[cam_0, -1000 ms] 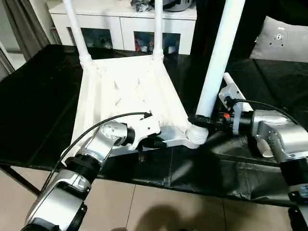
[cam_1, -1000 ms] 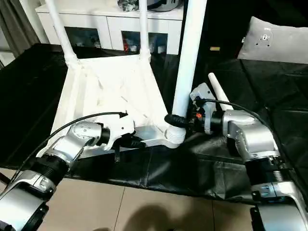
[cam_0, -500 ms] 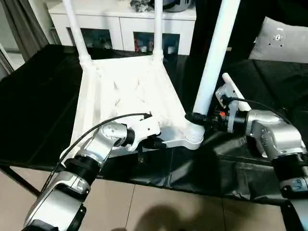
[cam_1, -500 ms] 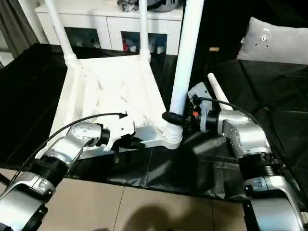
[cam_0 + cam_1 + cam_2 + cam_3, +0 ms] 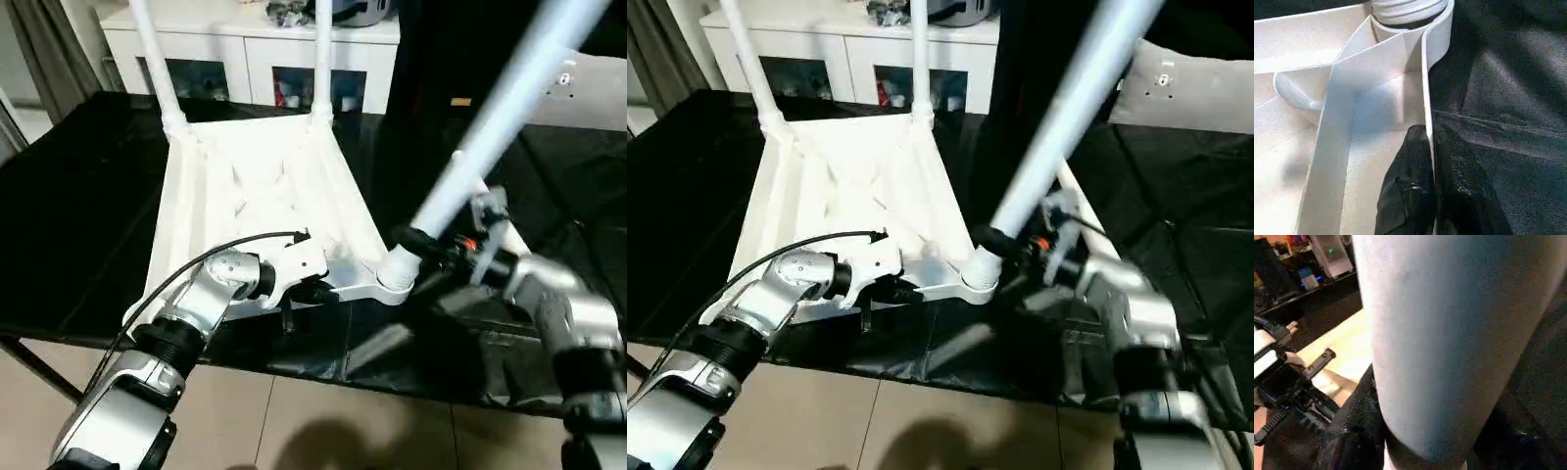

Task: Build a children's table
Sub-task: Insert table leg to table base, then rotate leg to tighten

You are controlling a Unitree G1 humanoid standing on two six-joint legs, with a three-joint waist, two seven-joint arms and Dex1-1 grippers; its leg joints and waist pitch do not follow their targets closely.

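While two far legs (image 5: 318, 59) stand fitted, my left gripper (image 5: 1431, 161) pinches the tabletop (image 5: 260, 186) rim and my right gripper (image 5: 416, 240) clasps the tilted third leg (image 5: 490, 117) at the near right socket (image 5: 395, 279), a fourth leg (image 5: 1073, 191) lying beside.

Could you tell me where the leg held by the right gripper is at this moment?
In the left eye view, the leg leans toward the upper right, its base at the tabletop's near right corner socket, held just above by the right gripper.

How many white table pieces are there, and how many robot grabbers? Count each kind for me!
Table top: 1
Legs: 4 (two standing in the far corners, one tilted in the right gripper, one lying partly hidden on the black cloth)
Grippers: 2 (left gripper, right gripper)
Total: 7
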